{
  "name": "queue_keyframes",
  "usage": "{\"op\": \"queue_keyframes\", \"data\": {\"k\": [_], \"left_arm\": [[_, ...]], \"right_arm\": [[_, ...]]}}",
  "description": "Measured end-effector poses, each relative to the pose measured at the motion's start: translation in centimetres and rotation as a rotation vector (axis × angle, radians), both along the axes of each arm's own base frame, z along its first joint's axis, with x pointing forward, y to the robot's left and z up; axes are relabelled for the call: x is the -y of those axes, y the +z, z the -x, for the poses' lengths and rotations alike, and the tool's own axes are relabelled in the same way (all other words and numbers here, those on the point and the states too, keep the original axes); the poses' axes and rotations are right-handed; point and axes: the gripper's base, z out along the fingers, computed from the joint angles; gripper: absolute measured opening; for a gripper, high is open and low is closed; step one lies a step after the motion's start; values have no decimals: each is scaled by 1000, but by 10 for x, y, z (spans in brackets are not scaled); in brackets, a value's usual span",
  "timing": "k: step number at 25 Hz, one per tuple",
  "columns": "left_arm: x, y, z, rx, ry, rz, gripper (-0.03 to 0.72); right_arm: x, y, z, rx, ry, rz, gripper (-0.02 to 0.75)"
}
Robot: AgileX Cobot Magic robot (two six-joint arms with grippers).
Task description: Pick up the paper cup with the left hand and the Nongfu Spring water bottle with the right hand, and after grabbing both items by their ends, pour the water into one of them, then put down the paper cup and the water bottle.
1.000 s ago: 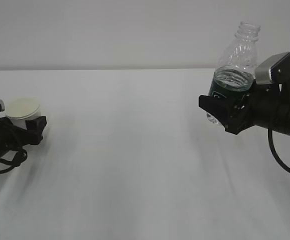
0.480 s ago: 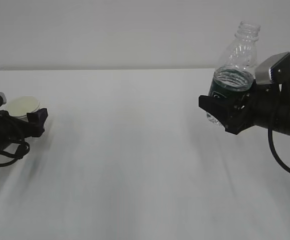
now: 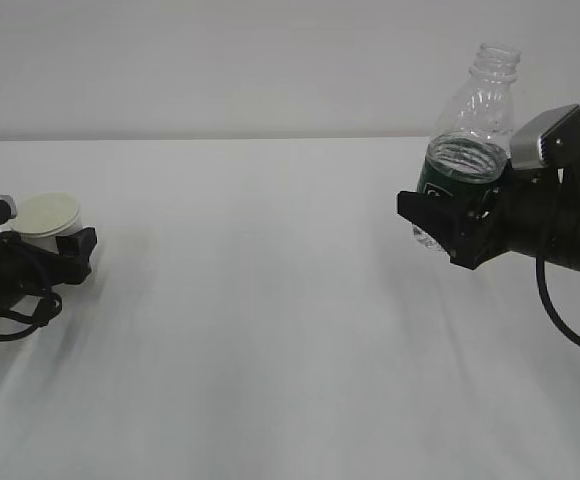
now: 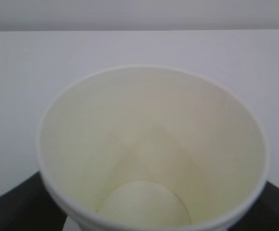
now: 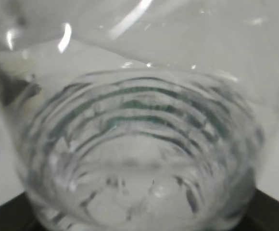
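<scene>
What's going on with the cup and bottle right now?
Left tool around paper cup. Right tool gripping water bottle, lifted, upright. Nothing between them.

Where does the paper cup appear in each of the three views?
Exterior view: the paper cup is at the far left, in the left gripper.
Left wrist view: the cup fills the centre, seen from above.
Right wrist view: not in it.
Shared landmark: the cup's cream-white inside.

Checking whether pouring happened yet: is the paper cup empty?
Empty: the left wrist view shows the paper cup with a dry, bare bottom.
</scene>
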Motion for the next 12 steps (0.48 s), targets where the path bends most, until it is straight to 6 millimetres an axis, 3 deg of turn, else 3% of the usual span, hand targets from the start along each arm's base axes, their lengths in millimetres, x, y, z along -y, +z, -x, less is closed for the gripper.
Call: {"op": "queue_keyframes", "data": {"k": [12], "left_arm": [[-1,-1,0,-2,8,1,645]], "right_arm": [[0,0,0,0,0,0,492]]}}
